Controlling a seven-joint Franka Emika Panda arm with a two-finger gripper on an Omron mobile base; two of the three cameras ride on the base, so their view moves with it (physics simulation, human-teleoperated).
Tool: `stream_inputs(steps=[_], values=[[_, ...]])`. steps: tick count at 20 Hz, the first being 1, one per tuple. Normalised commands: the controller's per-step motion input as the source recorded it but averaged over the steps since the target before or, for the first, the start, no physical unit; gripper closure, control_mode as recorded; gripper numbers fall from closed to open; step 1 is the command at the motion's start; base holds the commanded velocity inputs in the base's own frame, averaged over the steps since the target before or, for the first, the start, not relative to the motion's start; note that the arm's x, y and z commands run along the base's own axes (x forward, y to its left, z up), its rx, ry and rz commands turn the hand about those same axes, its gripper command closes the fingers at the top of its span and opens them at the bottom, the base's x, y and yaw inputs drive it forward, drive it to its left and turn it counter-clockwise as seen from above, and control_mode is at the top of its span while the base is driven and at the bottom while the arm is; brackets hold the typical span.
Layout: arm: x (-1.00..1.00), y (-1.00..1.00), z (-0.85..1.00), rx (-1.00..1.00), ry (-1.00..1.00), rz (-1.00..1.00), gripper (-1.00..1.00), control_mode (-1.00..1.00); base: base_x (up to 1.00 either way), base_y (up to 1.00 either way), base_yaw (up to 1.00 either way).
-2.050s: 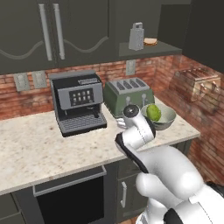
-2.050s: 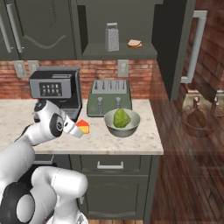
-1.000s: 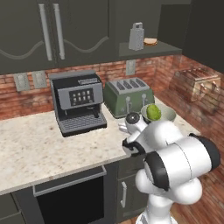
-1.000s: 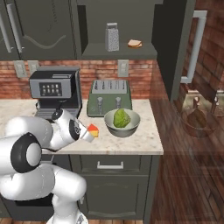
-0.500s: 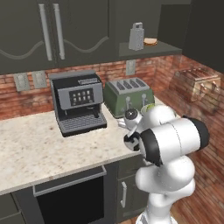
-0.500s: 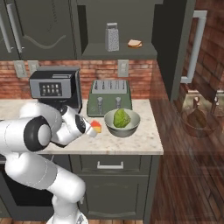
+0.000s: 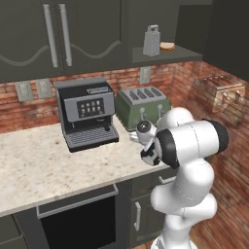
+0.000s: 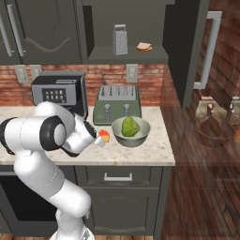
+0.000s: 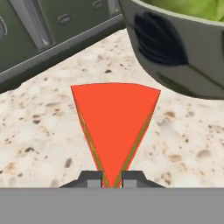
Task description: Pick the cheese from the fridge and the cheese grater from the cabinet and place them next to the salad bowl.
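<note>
My gripper (image 8: 99,139) is shut on the cheese (image 8: 104,136), a small orange wedge with a red face. It hangs low over the counter, just left of the salad bowl (image 8: 139,137). In the hand view the cheese (image 9: 114,118) stands between my fingertips (image 9: 91,178), with the bowl (image 9: 175,52) close at the upper right. Whether the wedge touches the stone I cannot tell. The grey cheese grater (image 8: 120,40) (image 7: 151,40) stands on the open shelf beside the dark cabinet (image 8: 42,28). At the right stands a brick wall.
A green toaster (image 8: 117,105) (image 7: 142,99) sits behind the bowl and the cheese. A black coffee machine (image 7: 87,112) (image 8: 58,91) stands to the left. A bread piece (image 8: 144,46) lies on the shelf by the grater. The counter ends right of the bowl.
The arm has swung to the right over the counter, carrying the cheese a little closer to the salad bowl. The grip has stayed shut.
</note>
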Motion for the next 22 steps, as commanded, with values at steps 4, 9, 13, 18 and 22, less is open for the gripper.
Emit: stream_inputs(steps=[4, 9, 13, 18, 22], values=[[0.00, 0.09, -0.23, 0.04, 0.00, -0.01, 1.00, -1.00, 0.00, 0.00, 0.00], [0.04, 0.13, -0.12, 0.02, 0.00, -0.03, -1.00, -1.00, 0.00, 0.00, 0.00], [0.06, 0.00, 0.00, 0.00, 0.00, 0.00, -1.00, -1.00, 0.00, 0.00, 0.00], [0.00, 0.00, 0.00, 0.00, 0.00, 0.00, -1.00, -1.00, 0.00, 0.00, 0.00], [0.01, 0.00, 0.23, 0.00, 0.00, 0.00, -1.00, -1.00, 0.00, 0.00, 0.00]])
